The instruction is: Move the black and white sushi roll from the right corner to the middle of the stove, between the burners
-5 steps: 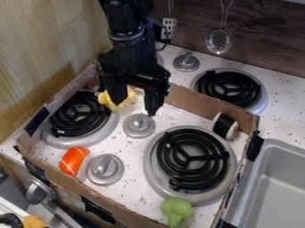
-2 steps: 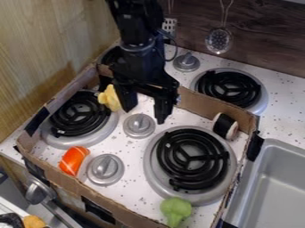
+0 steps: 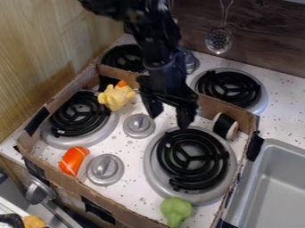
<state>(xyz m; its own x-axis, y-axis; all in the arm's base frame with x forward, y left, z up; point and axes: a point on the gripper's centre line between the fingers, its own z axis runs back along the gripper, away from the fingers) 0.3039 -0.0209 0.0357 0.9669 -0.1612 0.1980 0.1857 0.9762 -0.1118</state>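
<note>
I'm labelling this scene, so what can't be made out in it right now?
In the camera view:
Round silver rear knob: partly hidden by the black robot arm.
Grey metal sink: cut off by the right edge.
Perforated metal skimmer: handle cut off by the top edge.
Small yellow toy: finer features too small to tell.

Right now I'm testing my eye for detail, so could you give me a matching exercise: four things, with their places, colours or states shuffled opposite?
1. yellow toy | A. below the large burner
2. broccoli toy | B. open, holding nothing
3. oblong toy | C. orange, pale-striped
4. tool | D. between left burner and tool

Pairs: 1-D; 2-A; 3-C; 4-B
</note>
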